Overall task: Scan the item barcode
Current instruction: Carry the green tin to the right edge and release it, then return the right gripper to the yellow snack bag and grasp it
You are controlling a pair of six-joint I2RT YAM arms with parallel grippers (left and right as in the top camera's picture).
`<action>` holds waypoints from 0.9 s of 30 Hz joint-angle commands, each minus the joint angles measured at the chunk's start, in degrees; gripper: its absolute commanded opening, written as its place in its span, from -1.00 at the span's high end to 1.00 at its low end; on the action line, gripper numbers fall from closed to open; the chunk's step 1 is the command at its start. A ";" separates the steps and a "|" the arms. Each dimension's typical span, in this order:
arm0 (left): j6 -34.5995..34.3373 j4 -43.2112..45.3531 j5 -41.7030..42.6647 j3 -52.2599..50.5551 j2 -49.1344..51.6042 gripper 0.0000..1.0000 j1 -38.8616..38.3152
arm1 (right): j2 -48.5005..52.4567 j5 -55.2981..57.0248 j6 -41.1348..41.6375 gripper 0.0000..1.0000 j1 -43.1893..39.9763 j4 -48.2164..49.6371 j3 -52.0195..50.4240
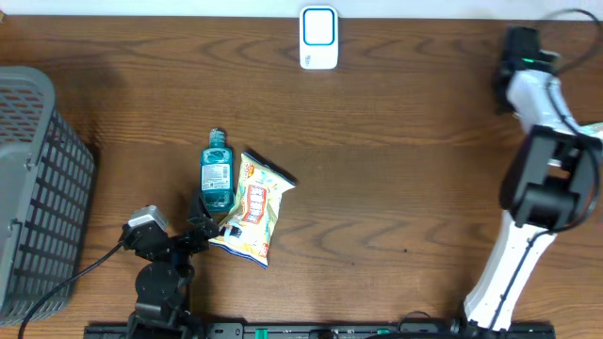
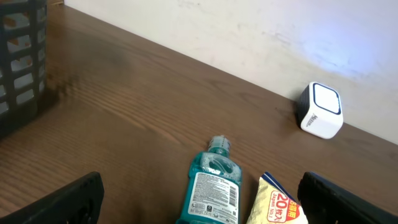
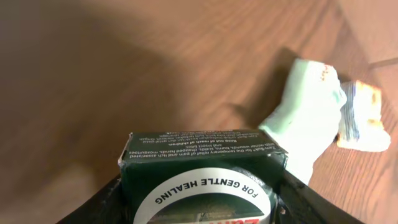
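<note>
Brown wooden table (image 1: 396, 141), and the dark green box (image 3: 205, 155) is clamped between the fingers of the right gripper (image 3: 199, 208), held over the wood at the far right. The white scanner (image 1: 318, 38) stands well apart at the back edge. The left gripper (image 2: 199, 193) hangs spread wide, gripping nothing, by the mouthwash bottle (image 1: 217, 177) and snack bag (image 1: 254, 209).
</note>
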 commanded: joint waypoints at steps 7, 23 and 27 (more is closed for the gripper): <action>-0.35 -1.42 -0.33 -1.01 -0.11 -0.95 0.07 | -2.51 -9.46 1.55 -0.99 -8.09 -3.89 0.37; -0.35 -1.42 -0.33 -1.01 -0.11 -0.96 0.07 | -38.05 -26.45 12.90 -0.98 1.92 -13.94 0.37; -0.35 -1.42 -0.33 -1.01 -0.11 -0.95 0.07 | -46.12 -30.67 13.99 -0.99 5.95 -17.42 0.37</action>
